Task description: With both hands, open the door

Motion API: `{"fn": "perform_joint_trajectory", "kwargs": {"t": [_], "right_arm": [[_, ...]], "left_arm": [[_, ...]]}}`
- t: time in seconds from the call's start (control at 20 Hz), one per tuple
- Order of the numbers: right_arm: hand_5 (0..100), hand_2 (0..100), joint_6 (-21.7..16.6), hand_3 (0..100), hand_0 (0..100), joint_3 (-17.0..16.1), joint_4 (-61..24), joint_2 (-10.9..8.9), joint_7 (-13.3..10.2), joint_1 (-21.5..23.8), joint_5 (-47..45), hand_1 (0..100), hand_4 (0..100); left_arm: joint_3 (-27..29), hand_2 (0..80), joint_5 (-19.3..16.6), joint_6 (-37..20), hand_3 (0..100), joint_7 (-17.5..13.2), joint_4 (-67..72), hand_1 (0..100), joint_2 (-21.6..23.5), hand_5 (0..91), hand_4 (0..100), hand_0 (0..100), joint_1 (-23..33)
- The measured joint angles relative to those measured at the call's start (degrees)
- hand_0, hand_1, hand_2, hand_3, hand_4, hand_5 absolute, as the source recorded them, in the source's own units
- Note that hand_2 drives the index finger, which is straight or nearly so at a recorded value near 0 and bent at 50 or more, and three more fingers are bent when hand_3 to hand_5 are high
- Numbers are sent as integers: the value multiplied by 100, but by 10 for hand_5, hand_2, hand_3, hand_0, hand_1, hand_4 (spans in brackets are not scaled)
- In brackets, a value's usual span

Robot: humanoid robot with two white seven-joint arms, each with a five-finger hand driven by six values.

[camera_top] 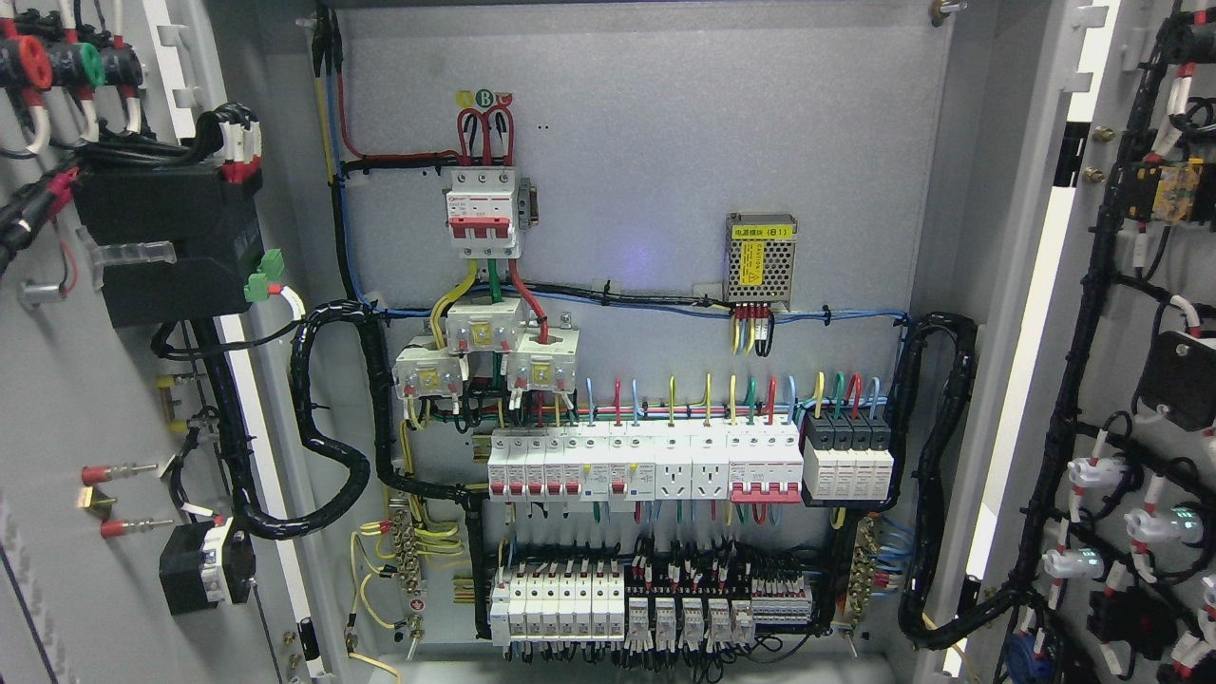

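Both doors are standing wide open: the left door [85, 380] at the left edge, the right door [1140, 380] at the right. The box [627, 190] is showing wires. No hands are showing.

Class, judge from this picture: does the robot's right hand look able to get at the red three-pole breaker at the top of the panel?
Probably yes, though neither hand is in view. Both doors, left and right, stand wide open, and nothing hangs in front of the breaker; only its own wires run above and below.
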Motion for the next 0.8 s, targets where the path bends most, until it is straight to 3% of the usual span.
{"fn": "perform_joint_trajectory", "kwargs": {"t": [0.15, 0.55, 0.8], "right_arm": [[0, 0, -202, 0, 0, -215, -12, -59, -68, 219, 86, 0, 0], [0, 0, -1173, 0, 0, -583, -133, -160, -112, 920, 713, 0, 0], [0, 0, -1861, 0, 0, -772, -263, -283, -115, 1447, 1018, 0, 0]], "left_arm": [[-186, 0, -1, -2, 0, -23, -652, 0, 42, 0, 30, 0, 292], [-679, 0, 4, -62, 0, 8, -2856, 0, 258, 0, 31, 0, 1160], [-916, 0, 0, -625, 0, 8, -4206, 0, 475, 0, 31, 0, 1697]]}}
